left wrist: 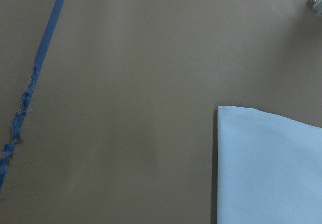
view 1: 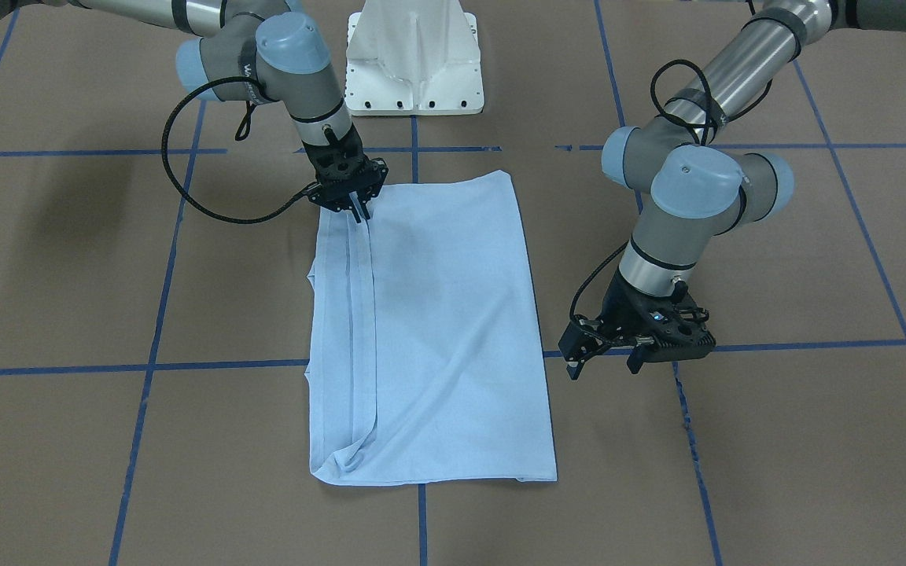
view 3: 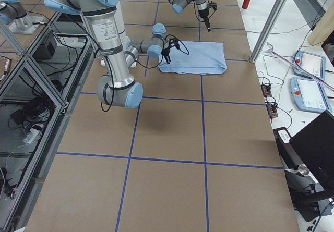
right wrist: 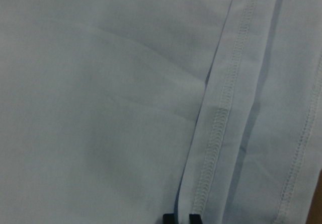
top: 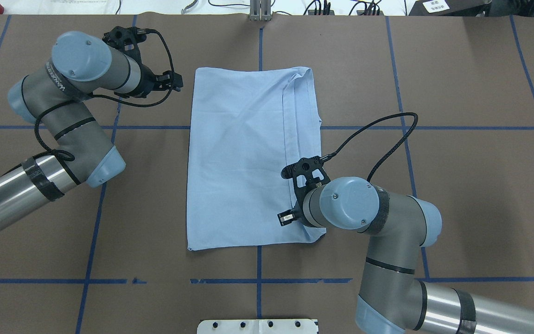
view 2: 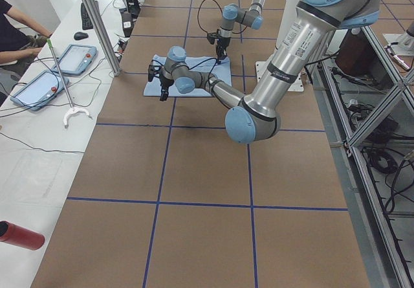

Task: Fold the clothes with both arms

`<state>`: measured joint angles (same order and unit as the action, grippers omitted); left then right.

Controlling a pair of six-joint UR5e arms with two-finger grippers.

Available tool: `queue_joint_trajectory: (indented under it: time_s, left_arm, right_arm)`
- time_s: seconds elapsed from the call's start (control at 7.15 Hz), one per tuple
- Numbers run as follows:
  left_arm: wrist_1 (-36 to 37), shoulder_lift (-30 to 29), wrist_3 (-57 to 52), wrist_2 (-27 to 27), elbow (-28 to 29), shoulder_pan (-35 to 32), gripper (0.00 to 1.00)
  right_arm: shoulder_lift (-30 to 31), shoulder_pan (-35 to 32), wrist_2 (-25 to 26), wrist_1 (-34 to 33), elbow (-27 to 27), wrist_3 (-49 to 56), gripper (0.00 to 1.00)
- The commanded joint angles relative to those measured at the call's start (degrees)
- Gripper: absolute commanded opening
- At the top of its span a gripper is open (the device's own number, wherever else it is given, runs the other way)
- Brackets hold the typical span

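The pale light-blue T-shirt point(view 1: 437, 314) point(top: 244, 162) lies flat on the brown table as a long rectangle, with one side folded in and its stitched hem point(right wrist: 221, 108) showing. No print is visible. My right gripper point(view 1: 359, 214) point(right wrist: 181, 218) points down onto that folded hem at the end nearest the robot's base, its fingertips almost together on the fabric. My left gripper point(view 1: 604, 365) point(top: 177, 82) stands open just off the shirt's far corner, over bare table. The left wrist view shows only that corner of the shirt point(left wrist: 271, 168).
Blue tape lines point(view 1: 146, 365) grid the table. The white pedestal base point(view 1: 415, 63) stands at the robot's edge. A side bench with handheld pendants point(view 2: 74, 58) and a seated person point(view 2: 13, 29) runs along the far side, near a red bottle point(view 2: 19, 235).
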<state>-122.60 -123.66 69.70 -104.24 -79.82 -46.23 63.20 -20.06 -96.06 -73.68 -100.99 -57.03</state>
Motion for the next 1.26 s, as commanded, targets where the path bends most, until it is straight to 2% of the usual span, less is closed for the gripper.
queue_joint_trajectory:
  time_s: [0.0,0.14,0.28,0.42,1.12]
  left_arm:
    - [0.0,0.0,0.0,0.0,0.0,0.0,1.00]
    - [0.0,0.0,0.0,0.0,0.1,0.0,1.00]
    - [0.0,-0.2,0.1,0.0,0.0,0.0,1.00]
    - [0.0,-0.2,0.1,0.0,0.0,0.0,1.00]
    - [0.0,-0.5,0.4,0.0,-0.1,0.0,1.00]
  right_arm:
    - [0.2,0.5,0.0,-0.1,0.0,0.0,0.30]
    - [0.2,0.5,0.0,-0.1,0.0,0.0,0.29]
    - [0.2,0.4,-0.1,-0.1,0.0,0.0,0.18]
    - [0.3,0.3,-0.1,0.0,0.0,0.0,0.00]
    - [1.8,-1.7,-2.4,0.6,-1.0,0.0,0.00]
